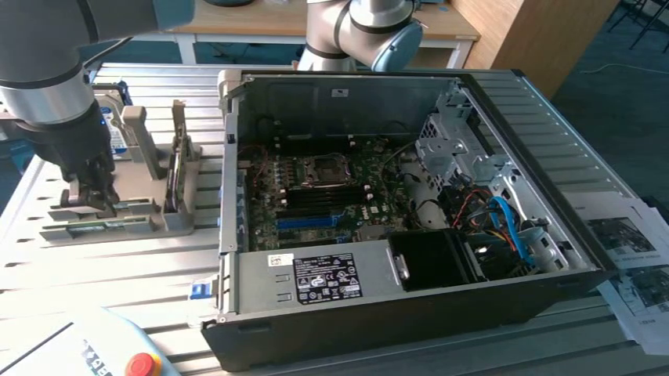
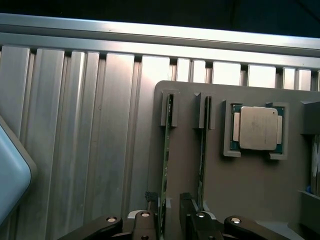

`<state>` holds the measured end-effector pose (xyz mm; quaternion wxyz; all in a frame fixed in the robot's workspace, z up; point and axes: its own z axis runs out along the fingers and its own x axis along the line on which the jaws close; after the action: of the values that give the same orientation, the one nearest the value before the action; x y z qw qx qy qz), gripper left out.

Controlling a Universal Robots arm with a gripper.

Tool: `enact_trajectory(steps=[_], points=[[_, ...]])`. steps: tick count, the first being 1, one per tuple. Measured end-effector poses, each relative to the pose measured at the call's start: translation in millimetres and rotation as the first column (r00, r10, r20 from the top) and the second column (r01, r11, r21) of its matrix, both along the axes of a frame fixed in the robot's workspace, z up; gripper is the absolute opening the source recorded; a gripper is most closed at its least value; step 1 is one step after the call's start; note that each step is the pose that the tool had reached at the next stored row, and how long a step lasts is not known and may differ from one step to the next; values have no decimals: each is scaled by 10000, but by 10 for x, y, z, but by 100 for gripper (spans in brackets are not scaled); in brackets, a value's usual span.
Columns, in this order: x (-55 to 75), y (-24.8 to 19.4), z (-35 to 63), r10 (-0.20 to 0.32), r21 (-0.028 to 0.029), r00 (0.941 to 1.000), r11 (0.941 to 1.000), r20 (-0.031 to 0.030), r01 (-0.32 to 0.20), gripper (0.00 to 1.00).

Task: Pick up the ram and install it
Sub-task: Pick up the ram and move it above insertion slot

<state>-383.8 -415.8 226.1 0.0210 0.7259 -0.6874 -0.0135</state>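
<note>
Two ram strips stand on edge in slots of a grey holder (image 2: 250,185). One ram strip (image 2: 166,155) runs down between my gripper's fingers, close to one finger (image 2: 150,222). The other ram strip (image 2: 203,150) stands just outside the other finger (image 2: 187,212). My gripper (image 2: 169,212) is open around the first strip and is not closed on it. In the exterior view, my gripper (image 1: 89,196) hangs low over the holder (image 1: 157,223) at the exterior view's left, where a green ram edge (image 1: 99,228) shows.
An open black computer case (image 1: 418,313) sits to the exterior view's right of the holder, with a motherboard (image 1: 313,188) and a blue slot (image 1: 309,222) inside. A processor chip (image 2: 257,127) lies in the holder. A hard drive (image 1: 113,129) stands behind. A red stop button (image 1: 141,364) is near the front.
</note>
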Motion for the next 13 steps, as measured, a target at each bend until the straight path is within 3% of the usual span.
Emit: enact_trajectory(steps=[13], points=[[-12,0,-56,0,0,10000,10000,12,0,31]])
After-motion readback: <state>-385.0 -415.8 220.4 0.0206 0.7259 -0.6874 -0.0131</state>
